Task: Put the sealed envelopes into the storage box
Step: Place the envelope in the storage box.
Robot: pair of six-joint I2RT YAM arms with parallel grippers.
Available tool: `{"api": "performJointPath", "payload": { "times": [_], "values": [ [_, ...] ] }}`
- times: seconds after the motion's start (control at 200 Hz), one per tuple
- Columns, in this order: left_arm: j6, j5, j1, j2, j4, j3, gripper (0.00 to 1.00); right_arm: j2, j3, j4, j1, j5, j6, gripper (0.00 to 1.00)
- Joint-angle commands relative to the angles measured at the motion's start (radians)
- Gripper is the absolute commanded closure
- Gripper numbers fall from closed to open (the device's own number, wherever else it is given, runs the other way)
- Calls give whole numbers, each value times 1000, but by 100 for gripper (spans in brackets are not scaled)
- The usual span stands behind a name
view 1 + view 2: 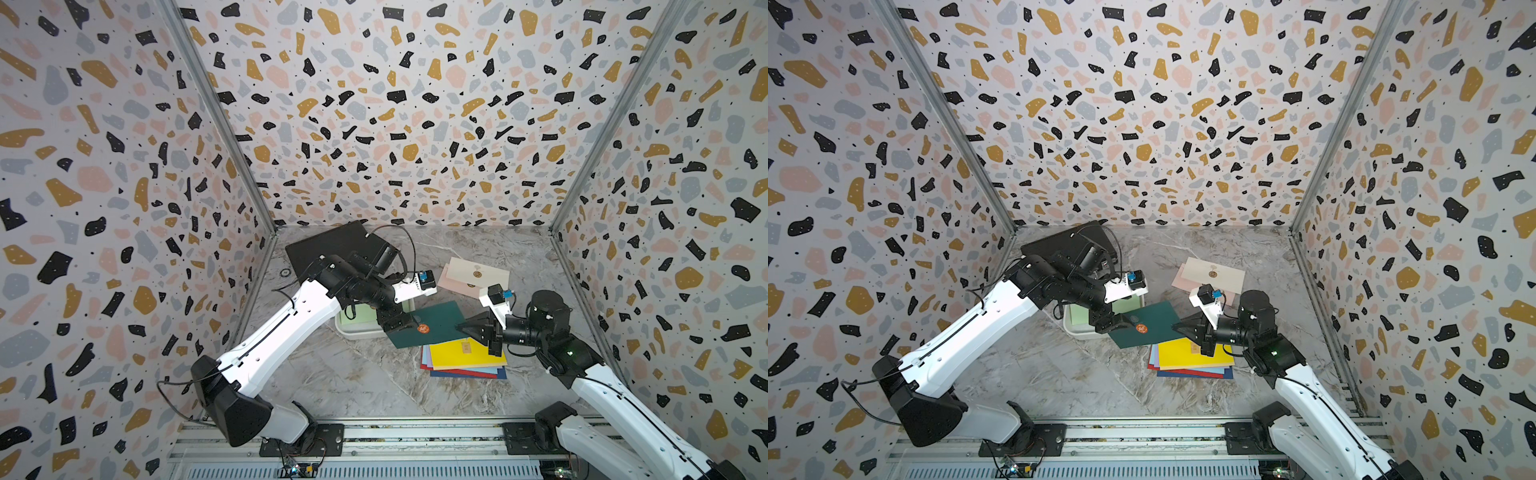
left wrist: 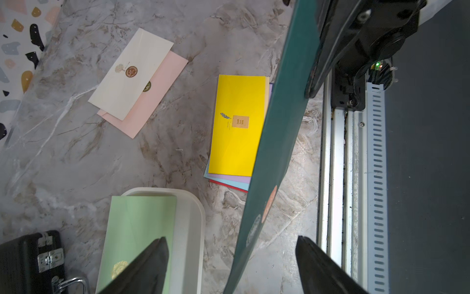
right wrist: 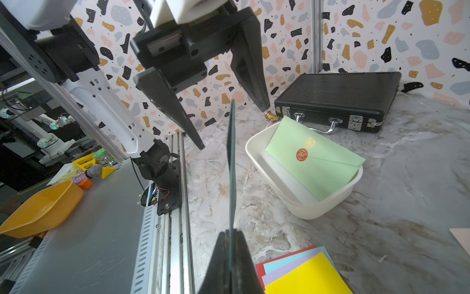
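Observation:
My right gripper (image 3: 232, 231) is shut on one short edge of a dark green envelope (image 1: 432, 326) with an orange seal, holding it off the table. My left gripper (image 2: 231, 239) stands open around the envelope's other end, and neither of its fingers touches the paper. The envelope appears edge-on (image 3: 232, 165) in the right wrist view. The white storage box (image 3: 305, 211) sits to the left, with a light green envelope (image 3: 312, 163) leaning inside it. Under the held envelope lies a stack topped by a yellow envelope (image 1: 461, 353). A cream envelope (image 1: 478, 272) overlaps a pink one (image 1: 453, 284) further back.
A black ribbed briefcase (image 3: 338, 94) with a metal handle lies at the back left, just behind the box. The patterned walls close in on three sides. The metal rail (image 1: 415, 436) runs along the table's front edge.

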Motion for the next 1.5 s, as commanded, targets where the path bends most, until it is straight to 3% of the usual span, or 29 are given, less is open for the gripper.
{"api": "performJointPath", "payload": {
  "times": [0.0, 0.245, 0.43, 0.686, 0.721, 0.811, 0.896, 1.036, 1.151, 1.276, 1.497],
  "values": [
    [-7, 151, 27, -10, 20, -15, 24, -19, 4, 36, 8, -35, -2, 100],
    [-10, 244, 52, 36, -71, 5, 46, -12, 6, 44, 11, -34, 5, 100],
    [-6, 266, 59, 49, -60, -16, 52, -12, 1, 58, 15, -34, 15, 100],
    [27, 275, 59, 104, -127, 40, 94, -12, 3, 46, 19, -20, 17, 100],
    [33, 262, 59, 105, -132, 42, 100, -15, 1, 36, 19, 0, 15, 92],
    [46, 188, 60, 100, -128, 39, 100, -31, -3, -2, 18, 93, 15, 68],
    [66, 79, 59, 105, -145, 52, 100, -47, -11, -82, 19, 229, 7, 58],
    [218, -114, 59, 146, -248, 84, 100, -55, -26, -190, 19, 381, -38, 57],
    [264, -261, 76, 163, -269, 92, 100, -61, -38, -215, 19, 409, -49, 57],
    [308, -319, 134, 200, -275, 109, 100, -74, -54, -183, 19, 402, -32, 57],
    [385, -286, 226, 273, -275, 171, 100, -71, -48, -189, 19, 393, -26, 57]
  ]
}}
